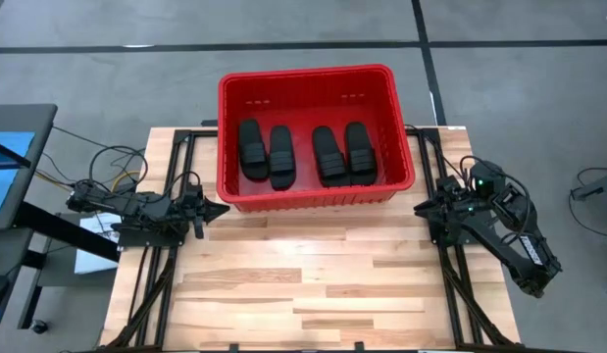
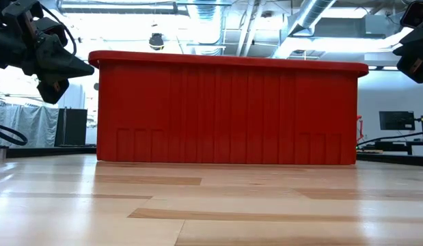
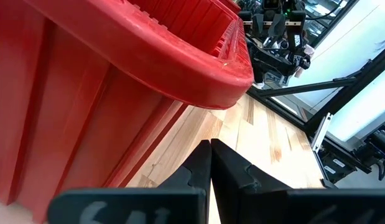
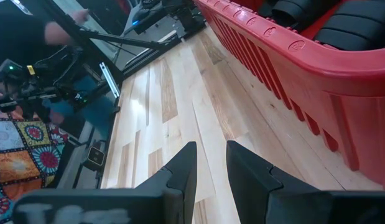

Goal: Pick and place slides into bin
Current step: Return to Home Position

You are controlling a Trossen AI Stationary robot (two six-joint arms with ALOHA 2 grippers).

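Several black slides lie side by side on the solid bottom of the red bin, which stands at the table's far middle; two of them show over the rim in the right wrist view. My left gripper is shut and empty at the bin's near left corner. My right gripper is open a little and empty at the bin's near right corner. In the left wrist view the shut fingers point along the bin's near wall.
The bare wooden table top lies between the bin and the near edge. Black frame rails run along both table sides. A blue-topped stand and cables sit off the table's left side.
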